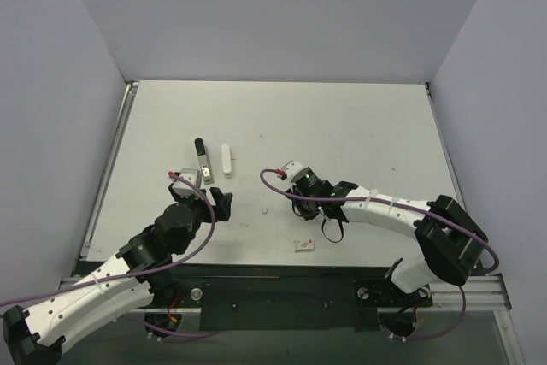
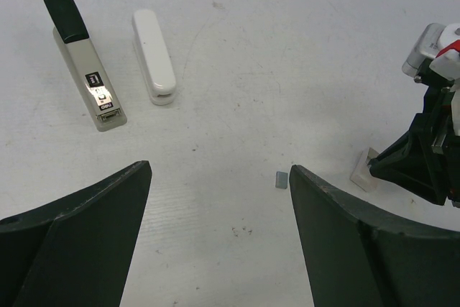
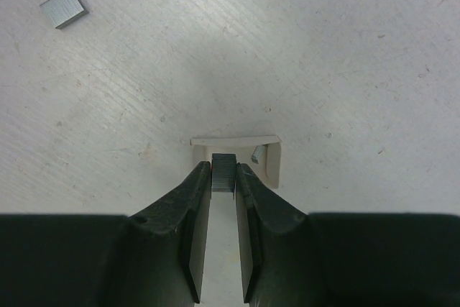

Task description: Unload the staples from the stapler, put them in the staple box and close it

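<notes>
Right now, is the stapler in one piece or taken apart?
In one piece: the white stapler lies beside the black-and-silver stapler, with a gap between them.

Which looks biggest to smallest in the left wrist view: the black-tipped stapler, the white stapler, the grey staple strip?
Black-tipped stapler
White stapler, somewhat shorter
Grey staple strip, far smallest despite lying nearer
</notes>
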